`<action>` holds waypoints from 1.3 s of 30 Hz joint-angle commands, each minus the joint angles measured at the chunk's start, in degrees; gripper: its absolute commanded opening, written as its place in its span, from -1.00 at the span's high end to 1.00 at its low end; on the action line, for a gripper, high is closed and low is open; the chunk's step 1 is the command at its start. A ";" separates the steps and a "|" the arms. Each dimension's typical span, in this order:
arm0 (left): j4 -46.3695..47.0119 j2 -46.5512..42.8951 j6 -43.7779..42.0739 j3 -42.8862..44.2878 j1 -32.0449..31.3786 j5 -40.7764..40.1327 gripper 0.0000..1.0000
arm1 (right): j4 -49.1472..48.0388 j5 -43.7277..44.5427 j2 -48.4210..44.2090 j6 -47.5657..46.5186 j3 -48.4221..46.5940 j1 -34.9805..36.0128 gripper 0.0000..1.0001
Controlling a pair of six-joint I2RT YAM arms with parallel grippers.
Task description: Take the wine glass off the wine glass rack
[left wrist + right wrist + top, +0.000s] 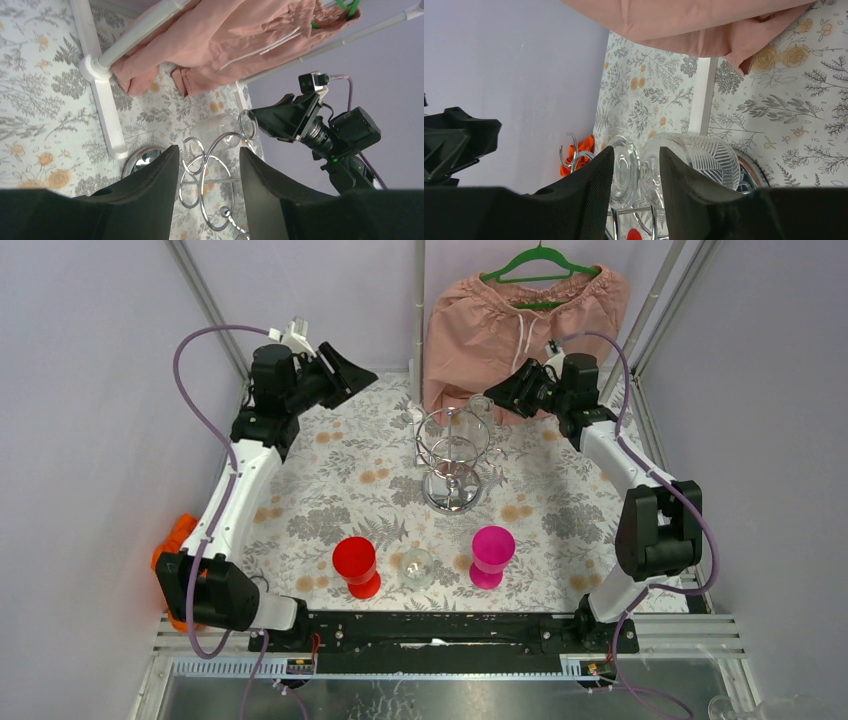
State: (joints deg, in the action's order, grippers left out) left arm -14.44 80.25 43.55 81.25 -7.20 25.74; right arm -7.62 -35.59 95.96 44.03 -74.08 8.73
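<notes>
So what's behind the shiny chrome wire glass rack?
Behind the chrome wire rack hangs a pink cloth garment on a green hanger, beside a tall grey pole. The garment covers whatever lies behind it.

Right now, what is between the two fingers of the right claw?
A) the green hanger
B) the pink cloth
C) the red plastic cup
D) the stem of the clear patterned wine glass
D: the right wrist view shows the stem of the clear patterned wine glass between the black fingers of the right claw, up by the shiny chrome wire rack.
</notes>
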 commanded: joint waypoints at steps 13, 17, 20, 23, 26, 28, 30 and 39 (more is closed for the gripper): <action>10.13 -5.77 2.68 -14.78 0.65 4.18 -0.05 | -5.45 -4.47 -0.12 2.82 1.83 -0.03 0.36; 10.33 -6.36 2.77 -15.98 0.63 3.99 -0.03 | -5.32 -4.83 -0.17 3.03 1.84 -0.03 0.48; 10.31 -6.68 2.77 -16.74 0.69 3.94 -0.02 | -4.99 -4.80 -0.32 2.93 1.84 -0.11 0.57; 10.50 -6.84 2.77 -17.13 0.66 3.97 -0.02 | -4.28 -4.58 -0.60 2.58 1.54 -0.20 0.71; 10.74 -6.97 2.92 -17.66 0.61 3.97 -0.01 | -4.07 -4.41 -0.56 2.51 1.32 -0.37 0.73; 10.83 -6.97 2.94 -17.73 0.64 4.05 0.00 | -4.07 -4.13 -0.51 2.51 1.31 -0.46 0.78; 10.78 -7.03 2.86 -17.83 0.68 4.14 0.00 | -3.72 -3.62 -0.47 2.32 1.10 -0.59 0.88; 9.95 -7.52 2.12 -17.98 0.63 3.43 0.01 | 0.99 -0.30 -0.99 -1.66 -1.14 -1.23 1.00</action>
State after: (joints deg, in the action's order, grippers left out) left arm -6.98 74.04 46.37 64.12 -6.96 29.15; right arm -9.26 -38.39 95.96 46.09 -72.23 8.12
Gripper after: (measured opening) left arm 0.499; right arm 0.173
